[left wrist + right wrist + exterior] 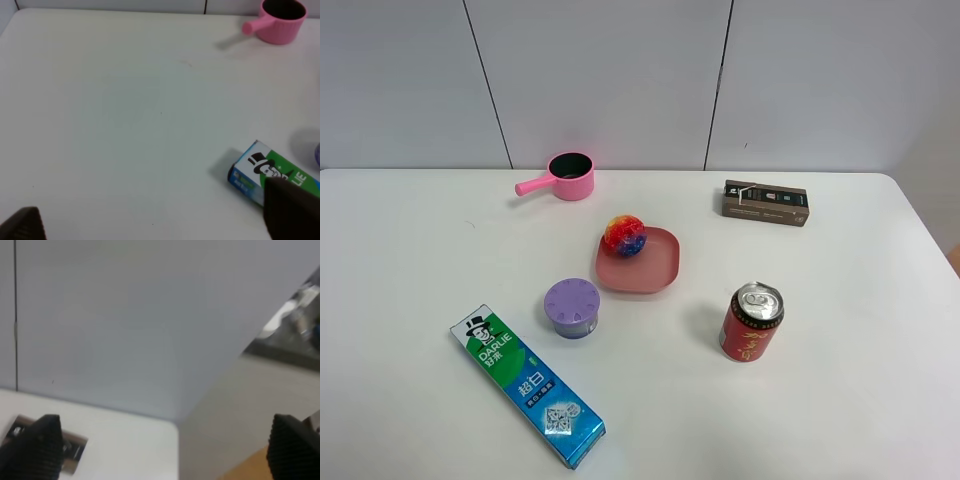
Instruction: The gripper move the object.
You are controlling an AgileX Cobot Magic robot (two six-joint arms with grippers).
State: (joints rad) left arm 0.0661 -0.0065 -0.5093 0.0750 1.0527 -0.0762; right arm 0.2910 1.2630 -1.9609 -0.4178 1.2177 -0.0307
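Note:
The small bumpy rainbow ball (624, 236) rests on the back left part of a pink square plate (655, 268) in the middle of the table. Neither arm shows in the high view. In the left wrist view my left gripper (150, 227) is open, its two dark fingertips (290, 210) wide apart, above bare table beside the toothpaste box (272, 172). In the right wrist view my right gripper (162, 455) is open, its fingertips (37, 445) wide apart, facing the wall and the table's far right corner. The ball is hidden in both wrist views.
A pink pot (565, 177) with a handle stands at the back. A brown box (765, 202) lies at the back right. A red soda can (751, 322) stands front right, a purple lidded jar (572, 307) front centre, a green-blue toothpaste box (525, 384) front left.

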